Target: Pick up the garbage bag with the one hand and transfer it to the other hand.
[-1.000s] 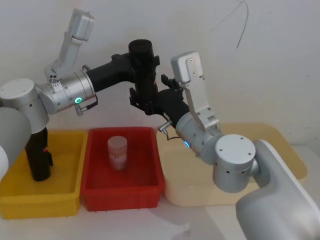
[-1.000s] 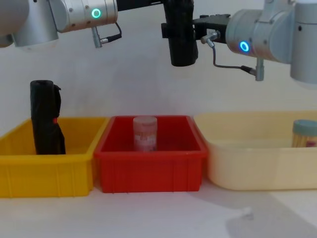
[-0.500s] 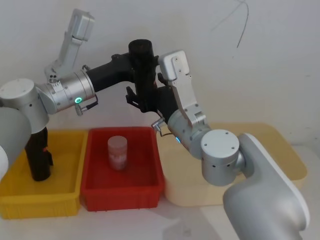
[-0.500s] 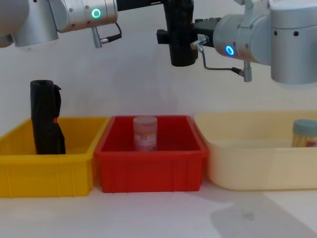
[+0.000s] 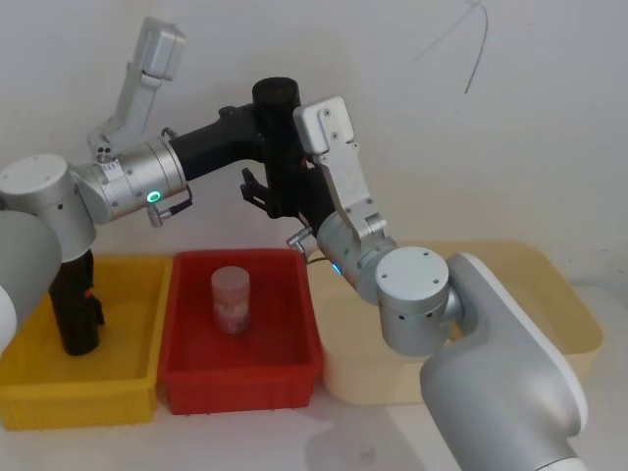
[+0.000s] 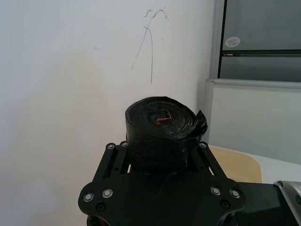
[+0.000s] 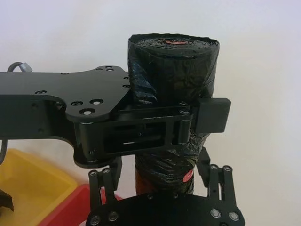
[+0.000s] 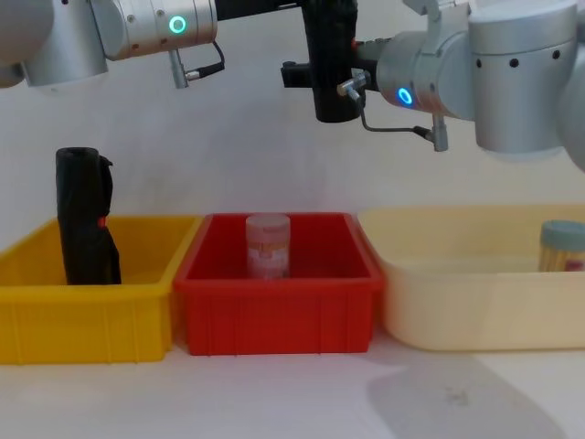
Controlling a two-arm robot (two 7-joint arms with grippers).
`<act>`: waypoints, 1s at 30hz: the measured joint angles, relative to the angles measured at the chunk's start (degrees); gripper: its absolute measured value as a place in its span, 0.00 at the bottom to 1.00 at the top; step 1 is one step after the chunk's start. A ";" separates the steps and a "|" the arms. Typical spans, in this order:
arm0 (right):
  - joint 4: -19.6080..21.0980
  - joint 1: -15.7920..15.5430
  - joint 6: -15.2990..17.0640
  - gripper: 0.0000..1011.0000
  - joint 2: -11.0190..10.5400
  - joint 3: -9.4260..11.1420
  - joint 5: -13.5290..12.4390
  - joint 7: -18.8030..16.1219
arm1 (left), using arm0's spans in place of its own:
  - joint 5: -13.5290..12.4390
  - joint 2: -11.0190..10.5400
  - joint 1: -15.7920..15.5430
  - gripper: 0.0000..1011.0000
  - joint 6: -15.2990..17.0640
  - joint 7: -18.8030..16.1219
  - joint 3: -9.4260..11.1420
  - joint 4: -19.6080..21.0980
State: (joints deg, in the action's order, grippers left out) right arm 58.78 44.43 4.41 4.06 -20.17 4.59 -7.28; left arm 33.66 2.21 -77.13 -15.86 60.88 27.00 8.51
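One garbage bag (image 5: 278,137), a crinkled black plastic roll, stands upright high above the red bin (image 5: 294,324). Left gripper (image 5: 263,128) clenches its upper part; right gripper (image 7: 160,188) straddles its lower part, jaws spread. Red bin holds a pale jar (image 5: 231,299); beside it, a yellow bin (image 5: 128,378) holds a second roll (image 5: 74,309).
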 joint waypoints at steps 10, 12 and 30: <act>-1.17 0.73 -0.13 0.70 0.46 0.01 0.39 0.42 | 0.00 0.00 0.00 0.44 0.00 0.00 0.00 0.00; -1.28 0.80 -0.13 0.66 0.49 0.01 0.43 0.46 | 0.00 0.00 0.00 0.44 0.00 0.00 0.00 0.00; -1.97 1.17 -0.20 0.51 0.74 0.00 0.62 0.68 | 0.00 0.00 0.00 0.44 0.00 0.00 0.00 0.00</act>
State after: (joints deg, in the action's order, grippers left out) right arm 56.81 45.60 4.22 4.80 -20.16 5.21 -6.59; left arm 33.66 2.22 -77.12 -15.86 60.88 26.99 8.51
